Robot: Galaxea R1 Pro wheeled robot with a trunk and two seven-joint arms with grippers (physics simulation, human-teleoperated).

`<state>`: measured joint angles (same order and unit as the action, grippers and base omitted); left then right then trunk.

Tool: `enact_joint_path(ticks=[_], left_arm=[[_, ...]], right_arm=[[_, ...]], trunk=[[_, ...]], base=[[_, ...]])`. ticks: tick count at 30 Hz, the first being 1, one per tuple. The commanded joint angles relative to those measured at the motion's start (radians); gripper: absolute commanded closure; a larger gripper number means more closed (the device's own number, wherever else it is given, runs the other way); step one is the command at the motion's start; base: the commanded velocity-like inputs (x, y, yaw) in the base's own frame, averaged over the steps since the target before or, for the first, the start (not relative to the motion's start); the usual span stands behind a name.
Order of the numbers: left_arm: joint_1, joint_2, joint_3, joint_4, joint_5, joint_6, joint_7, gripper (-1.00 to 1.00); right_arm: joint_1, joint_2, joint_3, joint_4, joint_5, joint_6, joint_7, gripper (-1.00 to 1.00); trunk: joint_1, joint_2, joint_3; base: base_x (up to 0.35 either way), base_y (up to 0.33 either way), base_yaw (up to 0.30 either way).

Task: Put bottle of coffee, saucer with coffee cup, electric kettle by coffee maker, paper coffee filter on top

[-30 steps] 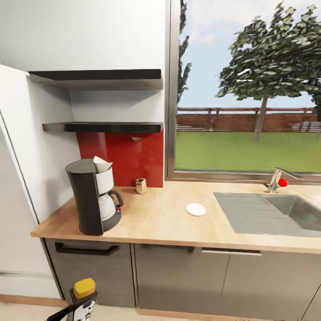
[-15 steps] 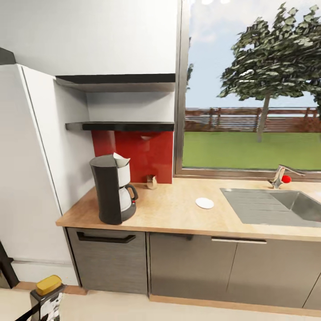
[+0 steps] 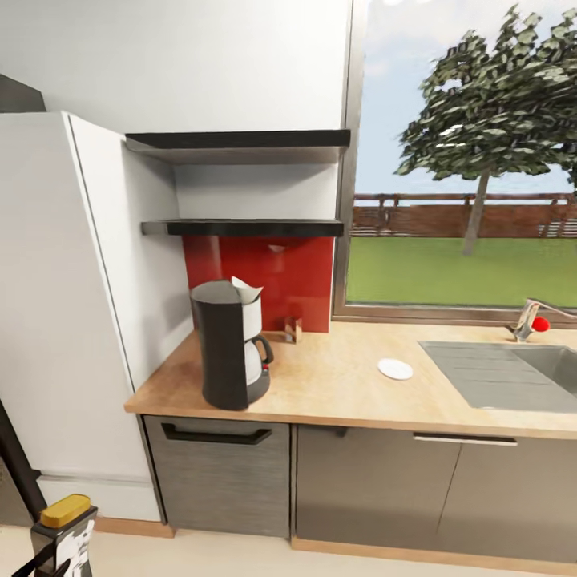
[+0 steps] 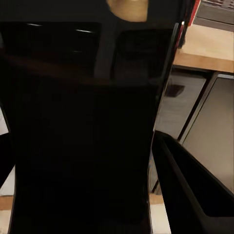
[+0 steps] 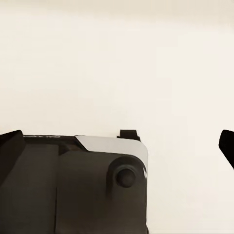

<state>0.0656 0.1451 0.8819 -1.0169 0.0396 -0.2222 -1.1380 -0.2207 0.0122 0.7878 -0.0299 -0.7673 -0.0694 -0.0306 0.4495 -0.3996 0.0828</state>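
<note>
While the robot stands back from the kitchen, the head view shows the counter [image 3: 336, 397] carrying the coffee maker [image 3: 230, 344] at its left end, with a paper coffee filter [image 3: 246, 290] already on top. A white saucer [image 3: 395, 369] lies well apart from it, nearer the sink [image 3: 513, 373], and a small brown object, too small to identify, stands by the red backsplash. Both shelves [image 3: 240, 227] look bare. Low at the left, the bottle of coffee [image 3: 62, 537], yellow-capped, is carried by the left pincer.

Left wrist view: a dark body, presumably the bottle, sits close between the left pincer's fingers [image 4: 190, 185], which appear closed on it.

Right wrist view: both dark fingertips [image 5: 226, 145] of the right pincer show above pale floor, wide apart.

Risk: set down carelessly, the bottle could strike the coffee maker and dislodge the filter, or tip at the counter's edge.
</note>
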Motion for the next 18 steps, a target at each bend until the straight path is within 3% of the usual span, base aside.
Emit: enact_joint_path(ticks=[1,10,18], left_arm=[[0.000,0.001,0.000,0.001,0.003,-0.007,-0.002,1.00],[0.000,-0.003,0.002,0.000,0.005,-0.008,0.000,1.00],[-0.001,-0.010,-0.002,-0.010,0.010,-0.044,0.000,1.00]], right_arm=[[0.000,0.000,0.008,0.001,-0.008,-0.003,-0.003,-1.00],[0.000,-0.001,0.008,0.001,-0.008,-0.003,-0.003,-1.00],[0.000,-0.010,0.008,0.001,-0.010,-0.003,-0.003,-1.00]], trunk=[[0.001,0.000,0.000],[0.001,0.000,0.000],[0.001,0.000,0.000]], base=[[0.107,0.323,0.000],[0.094,0.304,0.000],[0.004,0.022,0.000]])
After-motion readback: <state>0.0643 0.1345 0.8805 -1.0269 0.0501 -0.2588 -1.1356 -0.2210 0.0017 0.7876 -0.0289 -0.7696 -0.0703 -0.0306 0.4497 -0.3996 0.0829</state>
